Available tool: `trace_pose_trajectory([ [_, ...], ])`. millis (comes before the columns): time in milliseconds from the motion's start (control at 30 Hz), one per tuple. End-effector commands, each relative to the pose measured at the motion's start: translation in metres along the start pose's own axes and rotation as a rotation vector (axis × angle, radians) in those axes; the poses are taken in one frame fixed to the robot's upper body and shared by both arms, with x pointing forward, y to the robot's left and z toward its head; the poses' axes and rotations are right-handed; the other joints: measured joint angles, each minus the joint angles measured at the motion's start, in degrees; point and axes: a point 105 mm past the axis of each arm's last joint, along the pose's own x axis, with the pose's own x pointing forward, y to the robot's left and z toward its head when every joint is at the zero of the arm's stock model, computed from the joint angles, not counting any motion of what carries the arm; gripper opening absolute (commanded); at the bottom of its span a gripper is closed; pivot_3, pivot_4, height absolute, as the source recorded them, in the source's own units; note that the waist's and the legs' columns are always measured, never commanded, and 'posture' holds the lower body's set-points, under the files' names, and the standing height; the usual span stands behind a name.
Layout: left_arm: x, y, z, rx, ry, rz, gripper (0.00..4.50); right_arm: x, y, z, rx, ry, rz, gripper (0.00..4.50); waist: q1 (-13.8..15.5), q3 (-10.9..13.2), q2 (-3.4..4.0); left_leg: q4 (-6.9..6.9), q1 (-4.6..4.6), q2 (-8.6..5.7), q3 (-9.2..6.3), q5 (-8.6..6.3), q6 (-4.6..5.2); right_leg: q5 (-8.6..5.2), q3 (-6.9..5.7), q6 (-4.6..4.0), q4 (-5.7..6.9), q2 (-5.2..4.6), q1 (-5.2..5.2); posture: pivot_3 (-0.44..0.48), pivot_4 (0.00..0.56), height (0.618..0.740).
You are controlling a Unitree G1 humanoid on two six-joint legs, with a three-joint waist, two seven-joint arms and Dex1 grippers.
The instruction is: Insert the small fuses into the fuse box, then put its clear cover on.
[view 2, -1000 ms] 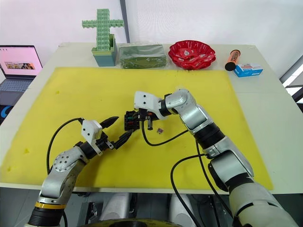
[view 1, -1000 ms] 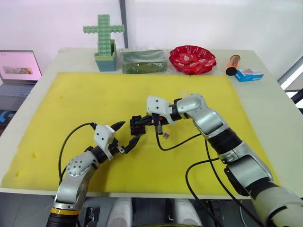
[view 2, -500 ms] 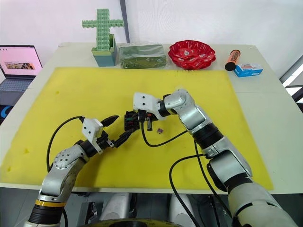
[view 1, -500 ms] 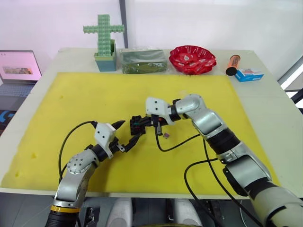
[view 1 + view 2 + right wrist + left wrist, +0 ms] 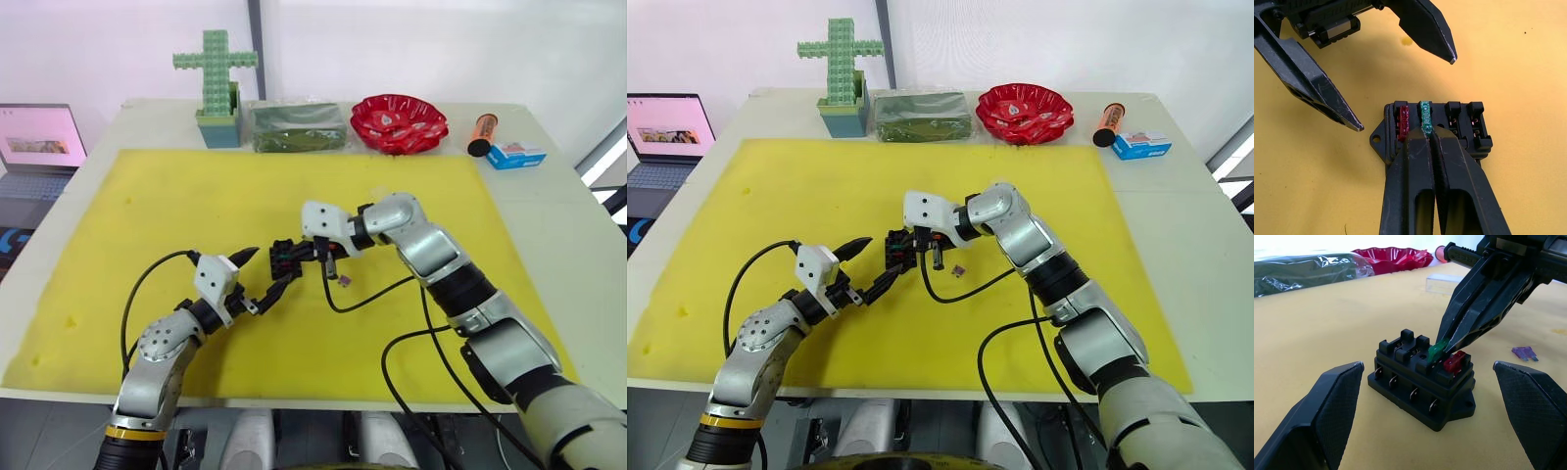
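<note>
The black fuse box (image 5: 1420, 382) sits mid-mat on the yellow foam. A red fuse (image 5: 1455, 361) stands in its end slot. Beside it a green fuse (image 5: 1424, 114) leans in the neighbouring slot, with my right gripper (image 5: 1428, 135) shut on it from above. My left gripper (image 5: 263, 274) is open just left of the box, one finger on each side of its near end, touching nothing. A purple fuse (image 5: 344, 280) lies loose on the mat right of the box. The clear cover (image 5: 1444, 282) lies farther back on the mat.
Along the table's far edge stand a green block cross (image 5: 215, 73) in a blue holder, a green packet (image 5: 297, 127), a red bowl (image 5: 399, 122), an orange tube (image 5: 481, 134) and a blue box (image 5: 515, 154). A laptop (image 5: 34, 147) sits off to the left.
</note>
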Motion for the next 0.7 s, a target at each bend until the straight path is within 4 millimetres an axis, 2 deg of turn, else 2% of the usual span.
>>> trace_pose_trajectory([
  [33, 0.0006, -0.0016, 0.0054, 0.013, -0.028, -0.009, 4.48, -0.0025, -0.0041, 0.0083, -0.025, -0.017, -0.013, 0.00, 0.0, 0.0, 0.00, 0.00, 0.00, 0.00, 0.00, 0.00, 0.00, 0.00, 0.00, 0.00, 0.00, 0.00, 0.00, 0.000, 0.150, 0.740],
  [367, 0.0012, 0.0002, 0.0050, 0.009, -0.025, -0.010, 4.48, -0.0023, -0.0047, 0.0110, -0.020, -0.031, -0.017, 0.00, -0.1, 0.0, 0.00, -0.01, 0.00, 0.00, 0.00, 0.00, 0.00, 0.00, 0.00, 0.00, 0.00, 0.00, -0.01, 0.000, 0.150, 0.740],
  [467, 0.0017, 0.0003, 0.0052, 0.010, -0.026, -0.011, 4.50, -0.0022, -0.0051, 0.0111, -0.019, -0.032, -0.019, 0.63, -0.1, 0.0, 0.00, -0.01, 0.00, 0.00, 0.00, 0.00, 0.00, 0.00, 0.00, 0.00, 0.00, 0.00, -0.01, 0.000, 0.150, 0.740],
  [567, 0.0016, 0.0007, 0.0054, 0.012, -0.027, -0.010, 4.50, -0.0021, -0.0051, 0.0113, -0.019, -0.032, -0.019, 1.63, -0.1, 0.0, 0.00, -0.02, 0.00, 0.00, 0.00, 0.00, 0.00, 0.00, 0.00, 0.00, -0.01, 0.00, -0.02, 0.000, 0.150, 0.740],
  [700, 0.0018, 0.0011, 0.0060, 0.016, -0.028, -0.009, 4.50, -0.0022, -0.0052, 0.0120, -0.015, -0.039, -0.020, 1.63, -0.1, 0.0, 0.00, -0.03, 0.00, 0.00, 0.00, 0.00, 0.00, 0.00, 0.00, 0.00, -0.02, 0.00, -0.02, 0.000, 0.150, 0.740],
])
